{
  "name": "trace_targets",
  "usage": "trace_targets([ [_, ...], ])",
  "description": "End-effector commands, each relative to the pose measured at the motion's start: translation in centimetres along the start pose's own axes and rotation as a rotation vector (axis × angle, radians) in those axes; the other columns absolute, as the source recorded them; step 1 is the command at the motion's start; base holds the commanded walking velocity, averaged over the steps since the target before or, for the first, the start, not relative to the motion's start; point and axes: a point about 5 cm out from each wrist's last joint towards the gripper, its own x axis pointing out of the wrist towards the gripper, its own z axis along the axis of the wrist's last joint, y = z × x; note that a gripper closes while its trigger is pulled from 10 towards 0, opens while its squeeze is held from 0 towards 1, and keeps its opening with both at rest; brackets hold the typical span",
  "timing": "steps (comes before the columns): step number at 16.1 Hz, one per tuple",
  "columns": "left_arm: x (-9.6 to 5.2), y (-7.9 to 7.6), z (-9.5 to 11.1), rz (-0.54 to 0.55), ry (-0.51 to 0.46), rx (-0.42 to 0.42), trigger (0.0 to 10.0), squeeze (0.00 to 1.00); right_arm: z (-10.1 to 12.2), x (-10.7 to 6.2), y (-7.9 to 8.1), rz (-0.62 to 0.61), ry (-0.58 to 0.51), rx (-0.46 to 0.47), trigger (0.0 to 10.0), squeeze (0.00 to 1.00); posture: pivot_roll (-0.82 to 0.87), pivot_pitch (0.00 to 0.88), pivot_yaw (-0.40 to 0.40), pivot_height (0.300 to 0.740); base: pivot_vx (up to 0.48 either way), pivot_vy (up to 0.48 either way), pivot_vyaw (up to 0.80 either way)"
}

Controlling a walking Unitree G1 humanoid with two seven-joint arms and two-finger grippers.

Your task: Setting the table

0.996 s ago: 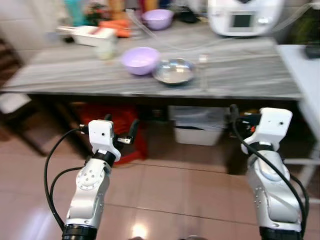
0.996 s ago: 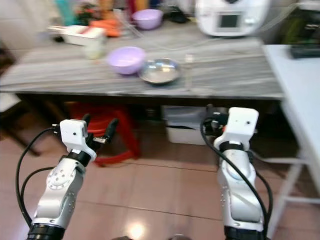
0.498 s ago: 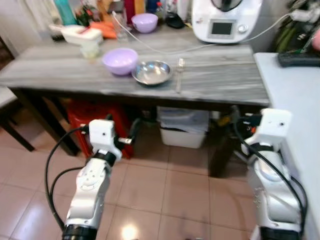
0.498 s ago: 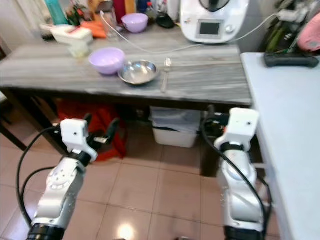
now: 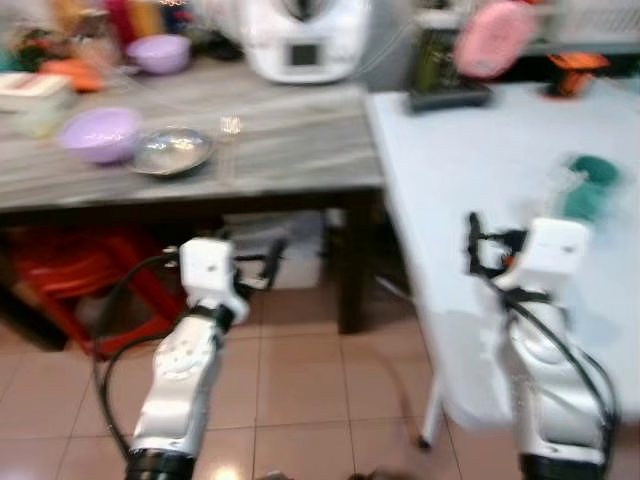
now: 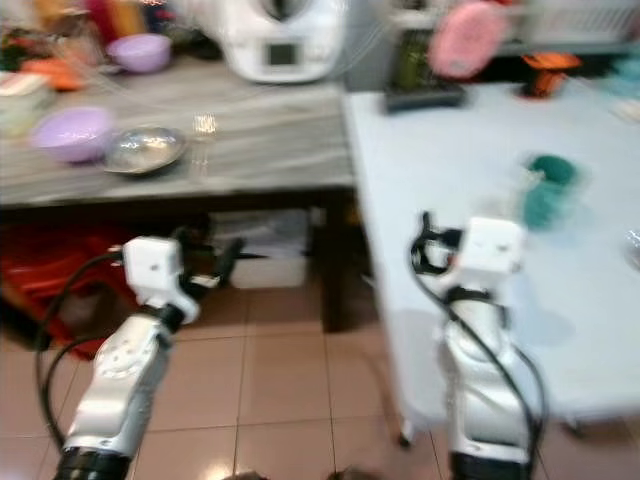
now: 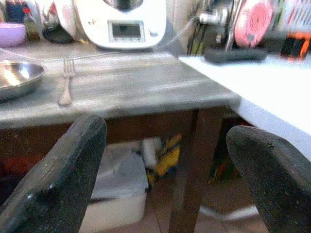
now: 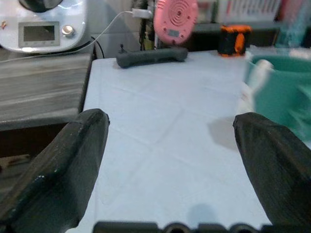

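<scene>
The robot is standing between a wooden worktop (image 5: 300,140) and a white table (image 5: 480,150), apparently fetching tableware. The purple bowl (image 5: 98,132), steel bowl (image 5: 172,150) and fork (image 7: 65,87) are lying on the worktop. The left gripper (image 7: 165,160) and right gripper (image 8: 170,155) are hovering empty, jaws wide. Next, reaching for a piece looks likely.

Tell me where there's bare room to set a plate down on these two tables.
The light blue table is bare between the teal cup and its near edge. The grey table is free right of the fork; its left end is crowded with bowls.
</scene>
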Motion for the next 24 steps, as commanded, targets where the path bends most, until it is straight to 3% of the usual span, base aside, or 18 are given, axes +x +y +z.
trace_targets([
  [1, 0.0, 0.2, 0.2, 0.012, -0.009, -0.001, 10.0, 0.00, 0.3, 0.1, 0.1, 0.011, -0.008, 0.002, 10.0, 0.00, -0.10, 0.109, 0.092, 0.740, 0.000, -0.375, 0.00],
  [18, 0.5, -0.4, 0.3, 0.003, -0.010, -0.006, 10.0, 0.00, 0.6, 0.1, 0.4, 0.037, -0.024, 0.012, 10.0, 0.00, -0.10, 0.114, 0.098, 0.740, 0.000, -0.443, 0.00],
  [20, 0.5, -0.6, 0.2, -0.001, -0.008, -0.040, 10.0, 0.00, 0.4, 0.0, 0.7, 0.054, -0.012, 0.016, 10.0, 0.00, -0.10, 0.114, 0.098, 0.740, 0.000, 0.000, 0.00],
  [24, 0.4, -0.4, -0.1, -0.001, 0.005, -0.027, 10.0, 0.00, 0.1, -0.2, 1.3, 0.097, 0.000, 0.003, 10.0, 0.00, -0.10, 0.116, 0.097, 0.740, 0.000, 0.000, 0.00],
])
